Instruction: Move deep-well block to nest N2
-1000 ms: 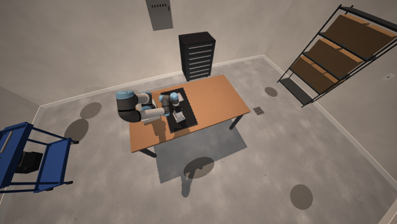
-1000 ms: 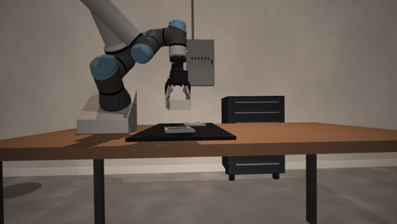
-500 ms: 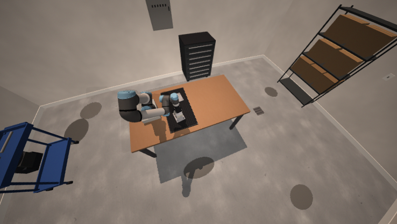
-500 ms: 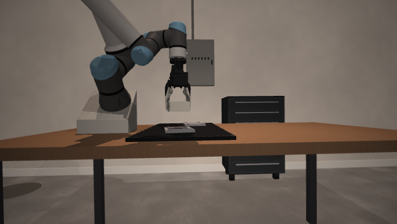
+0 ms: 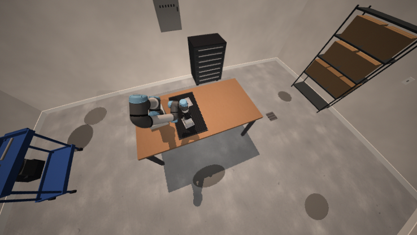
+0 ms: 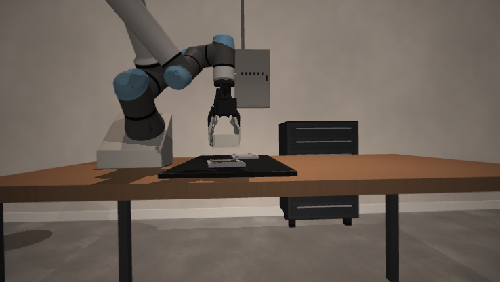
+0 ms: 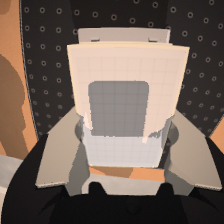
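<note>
The white 96-well deep-well block (image 6: 224, 140) hangs in the air above the black mat (image 6: 227, 167), well clear of it. My gripper (image 6: 223, 133) points straight down and is shut on the block's sides. In the wrist view the block (image 7: 127, 95) fills the middle between my two grey fingers, and its grid of wells shows. Two flat grey plate nests lie on the mat: a nearer one (image 6: 225, 163) roughly below the block and a farther one (image 6: 244, 155). An edge of a nest (image 7: 125, 35) shows past the block. I cannot make out the block's cut corner.
The arm's grey base block (image 6: 134, 148) stands on the wooden table (image 6: 315, 175) to the left of the mat. A black drawer cabinet (image 6: 319, 168) stands behind the table. A grey wall box (image 6: 252, 78) hangs behind the gripper.
</note>
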